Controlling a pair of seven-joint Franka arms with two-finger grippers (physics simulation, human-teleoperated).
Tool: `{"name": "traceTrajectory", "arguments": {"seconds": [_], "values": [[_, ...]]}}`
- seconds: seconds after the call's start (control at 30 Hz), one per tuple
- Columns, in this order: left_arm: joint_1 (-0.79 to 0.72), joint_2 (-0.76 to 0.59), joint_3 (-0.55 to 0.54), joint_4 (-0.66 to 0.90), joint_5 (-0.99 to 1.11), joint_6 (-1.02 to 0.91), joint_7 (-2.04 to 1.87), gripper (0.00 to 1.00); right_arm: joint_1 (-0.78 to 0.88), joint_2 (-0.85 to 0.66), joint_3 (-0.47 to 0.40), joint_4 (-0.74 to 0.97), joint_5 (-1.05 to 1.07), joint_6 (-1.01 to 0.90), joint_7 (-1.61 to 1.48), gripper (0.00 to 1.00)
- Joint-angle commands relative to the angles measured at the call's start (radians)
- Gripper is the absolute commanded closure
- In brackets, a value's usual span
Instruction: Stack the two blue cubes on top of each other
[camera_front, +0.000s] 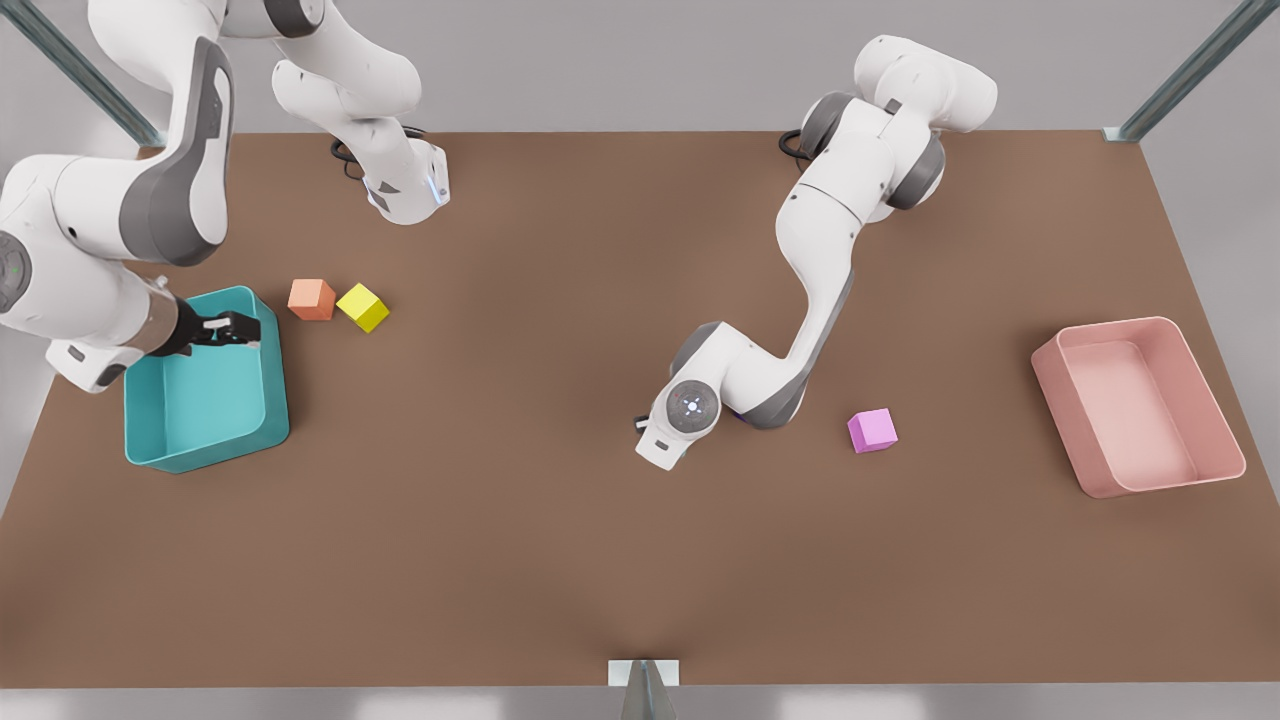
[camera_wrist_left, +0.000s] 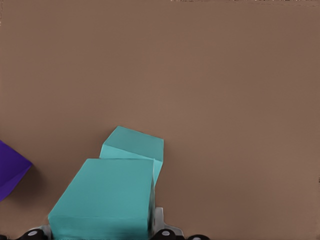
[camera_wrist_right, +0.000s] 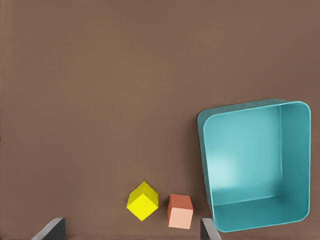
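The near blue cube (camera_wrist_left: 105, 195) is pinched by the left hand (camera_wrist_left: 100, 236); the right hand (camera_front: 235, 330), spread, hangs over the bin (camera_front: 150, 420).

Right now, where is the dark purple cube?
It lies on the table in the left wrist view, close beside the blue cube gripped in the left hand; the second blue cube sits just past that one.

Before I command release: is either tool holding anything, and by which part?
The left tool grips a small plain teal cube by two opposite side faces, near the second teal cube. The right tool, open near the teal rectangular bin, holds nothing.
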Motion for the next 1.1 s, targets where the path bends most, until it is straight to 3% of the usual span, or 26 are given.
{"name": "traceTrajectory", "arguments": {"seconds": [0.0,0.23,0.53,0.6,0.63,0.67,0.73,0.77,0.8,0.83,0.9,1.07], "values": [[0.000,0.000,0.000,0.001,-0.003,0.012,-0.151,0.00,-0.002,0.000,-0.002,-0.001,0.018,0.000,-0.010,0.00],[0.000,-0.016,-0.003,0.001,-0.006,-0.010,-0.171,0.00,-0.002,0.008,-0.002,-0.002,0.015,0.002,-0.010,0.00],[0.009,-0.123,-0.006,0.007,-0.005,-0.208,-0.164,0.00,-0.001,-0.003,0.000,0.006,0.012,0.003,-0.010,0.00],[0.044,-0.206,-0.005,0.016,-0.003,-0.298,-0.111,0.01,-0.001,-0.010,0.000,0.007,0.011,0.003,-0.008,0.00],[0.106,-0.301,0.000,0.022,0.005,-0.431,0.065,0.01,-0.001,-0.017,0.000,0.009,0.006,0.003,-0.010,0.00],[0.259,-0.395,-0.002,0.022,0.009,-0.553,0.364,0.01,-0.001,-0.020,0.001,0.009,0.006,0.003,-0.010,0.00],[0.371,-0.444,0.001,0.022,0.247,-0.610,0.772,0.00,0.001,-0.024,0.003,0.007,0.003,0.011,-0.008,0.00],[0.416,-0.508,0.001,0.008,0.252,-0.619,0.866,0.00,0.001,-0.024,0.003,0.007,0.005,0.011,-0.010,0.00],[0.463,-0.672,-0.005,-0.241,0.281,-0.466,0.972,0.00,0.001,-0.024,0.001,0.006,0.005,0.011,-0.010,0.00],[0.442,-0.774,0.008,-0.378,0.267,-0.447,0.966,0.00,0.001,-0.024,0.000,0.004,0.005,0.011,-0.010,0.00],[0.443,-0.738,0.044,-0.194,0.207,-0.640,0.966,0.00,0.001,-0.024,0.000,0.006,0.005,0.011,-0.010,0.00],[0.442,-0.726,0.044,-0.194,0.203,-0.640,0.966,0.00,0.001,-0.023,0.000,0.004,0.006,0.011,-0.010,0.00]]}}
